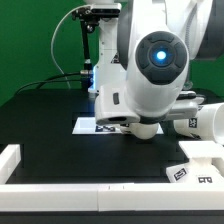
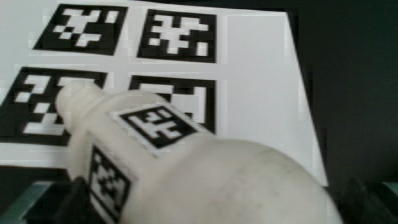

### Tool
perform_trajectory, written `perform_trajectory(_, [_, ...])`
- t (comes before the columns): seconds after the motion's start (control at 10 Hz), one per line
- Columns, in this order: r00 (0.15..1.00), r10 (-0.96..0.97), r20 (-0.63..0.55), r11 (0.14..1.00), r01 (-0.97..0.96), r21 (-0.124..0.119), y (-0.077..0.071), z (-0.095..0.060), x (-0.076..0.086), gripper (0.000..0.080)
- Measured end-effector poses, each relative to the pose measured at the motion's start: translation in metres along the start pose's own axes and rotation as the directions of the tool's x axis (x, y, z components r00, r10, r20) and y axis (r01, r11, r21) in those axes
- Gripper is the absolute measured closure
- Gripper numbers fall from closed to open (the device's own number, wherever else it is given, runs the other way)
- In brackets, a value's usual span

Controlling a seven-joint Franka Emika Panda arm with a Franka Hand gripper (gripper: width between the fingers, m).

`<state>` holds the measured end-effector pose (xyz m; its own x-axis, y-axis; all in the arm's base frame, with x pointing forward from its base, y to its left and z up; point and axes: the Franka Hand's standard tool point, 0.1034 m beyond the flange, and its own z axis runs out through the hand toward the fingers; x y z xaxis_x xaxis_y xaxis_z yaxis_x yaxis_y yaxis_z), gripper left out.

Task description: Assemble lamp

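In the wrist view the white bulb fills the foreground, with a square tag on its top and another on its side. Its narrow end lies over the marker board. My gripper is open, and the jaws show only as dark shapes at either side of the bulb's wide end. Whether they touch it I cannot tell. In the exterior view the arm hides the gripper and most of the bulb. The shade lies at the exterior view's right. The flared base stands in front of it.
The marker board lies on the black table under the arm. A white rail runs along the front edge and a white block sits at the exterior view's left. A camera stand rises behind.
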<state>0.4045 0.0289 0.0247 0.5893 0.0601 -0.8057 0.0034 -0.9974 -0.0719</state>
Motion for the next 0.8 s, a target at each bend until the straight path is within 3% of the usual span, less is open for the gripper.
perform_trajectory(0.2, [0.999, -0.033, -0.014, 0.999, 0.033, 0.001, 0.005, 0.001, 0.003, 0.0101])
perform_trajectory(0.3, [0.998, -0.062, -0.019, 0.998, 0.062, 0.001, 0.008, 0.009, 0.004, 0.0101])
perform_trajectory(0.5, [0.995, -0.092, -0.032, 0.996, 0.093, 0.007, 0.023, -0.006, 0.011, 0.0101])
perform_trajectory(0.8, [0.995, -0.091, -0.035, 0.996, 0.091, 0.007, 0.023, -0.007, 0.012, 0.0101])
